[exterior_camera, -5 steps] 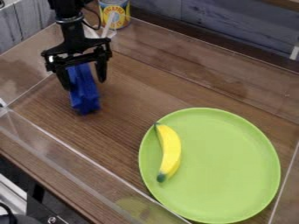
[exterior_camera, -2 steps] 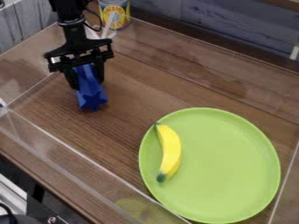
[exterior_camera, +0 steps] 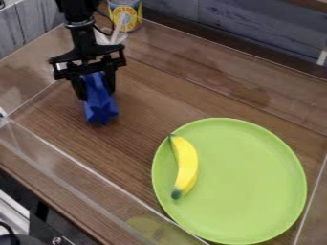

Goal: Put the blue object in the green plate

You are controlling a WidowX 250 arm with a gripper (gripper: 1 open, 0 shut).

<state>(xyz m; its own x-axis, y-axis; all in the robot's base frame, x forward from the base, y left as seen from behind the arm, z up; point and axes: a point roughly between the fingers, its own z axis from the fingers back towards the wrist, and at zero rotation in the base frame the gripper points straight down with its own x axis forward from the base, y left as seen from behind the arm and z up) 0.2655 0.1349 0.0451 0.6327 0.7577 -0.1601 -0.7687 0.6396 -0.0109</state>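
Blue object (exterior_camera: 98,99) sits far left on the wooden table (exterior_camera: 192,86), well apart from the green plate (exterior_camera: 243,182) near right with 1 banana (exterior_camera: 185,165). My gripper (exterior_camera: 90,80) points down, jaws part-closed against its upper end; it looks stiff, light plastic, and I'd judge the ridged sides grip well.

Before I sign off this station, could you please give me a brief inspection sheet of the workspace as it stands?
Surface: wooden table, inside clear walls.
Job's things: blue object on the table, far left; green plate near right, apart from it.
Clutter: banana lying on the plate's left side; yellow can at the back.
Claw: claw pointing down, fingers closed on the blue object's upper end.
Cables: black ones along the arm and outside the wall, near left.
Surroundings: grey plank wall behind.
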